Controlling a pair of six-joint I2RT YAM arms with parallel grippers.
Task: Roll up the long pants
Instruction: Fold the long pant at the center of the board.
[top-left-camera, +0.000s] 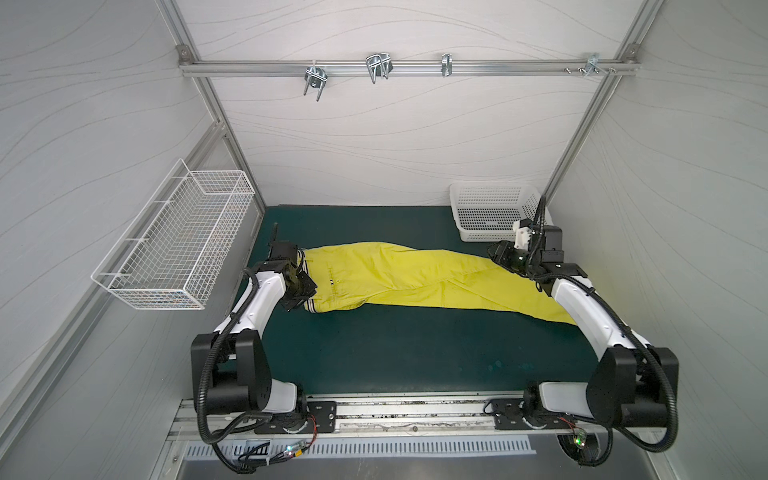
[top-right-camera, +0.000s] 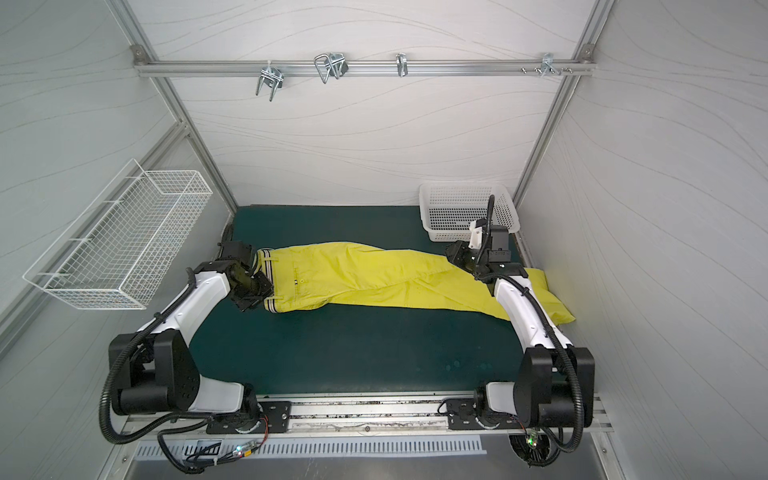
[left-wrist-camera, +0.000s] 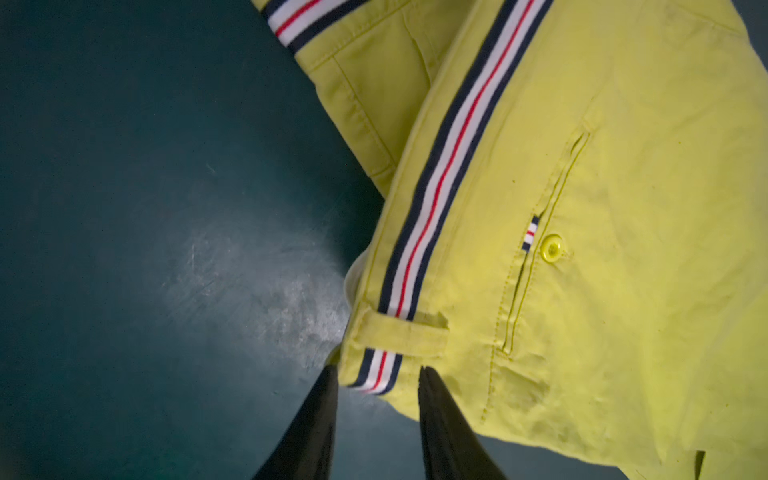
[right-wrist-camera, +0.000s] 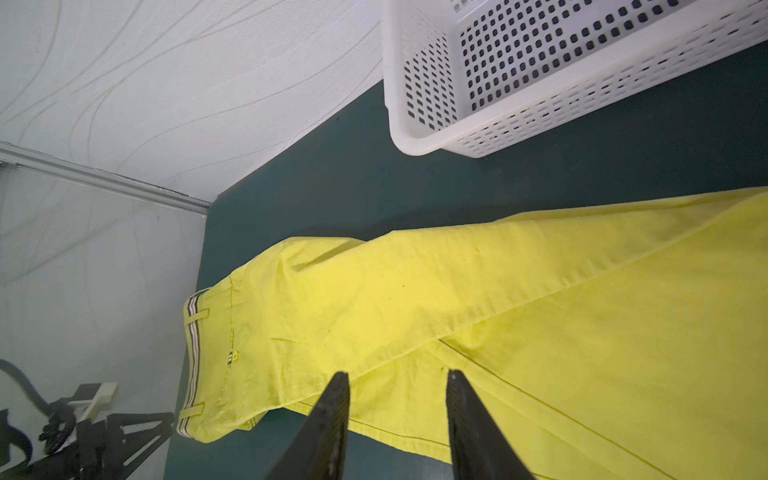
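The long pants (top-left-camera: 415, 278) lie flat on the green mat (top-left-camera: 374, 353). They stretch from left to right across the middle of it. The striped waistband (left-wrist-camera: 436, 187) is at the left end. The legs (top-right-camera: 552, 303) run off to the right and a little nearer, and one leg lies partly over the other. The white basket (top-left-camera: 490, 208) sits in the far right corner, apart from the pants.

The left gripper (left-wrist-camera: 376, 374) is down at the near corner of the waistband. Its two fingers are apart, with the corner of the cloth just at the gap between them. They are not pinching it. The right gripper (right-wrist-camera: 397, 378) is over the legs, to the right of the middle. Its fingers are apart too, and it holds nothing.

No part of the pants is rolled yet. So this looks like the very start: the pants are spread out and the roll has not begun.

The next move likely needs a good hold on one end. The waistband end looks easiest, since the left gripper is right there. It would have to close on the cloth and turn the edge over onto the pants. The right gripper could help by coming to the same end, so the roll stays even and does not go crooked.
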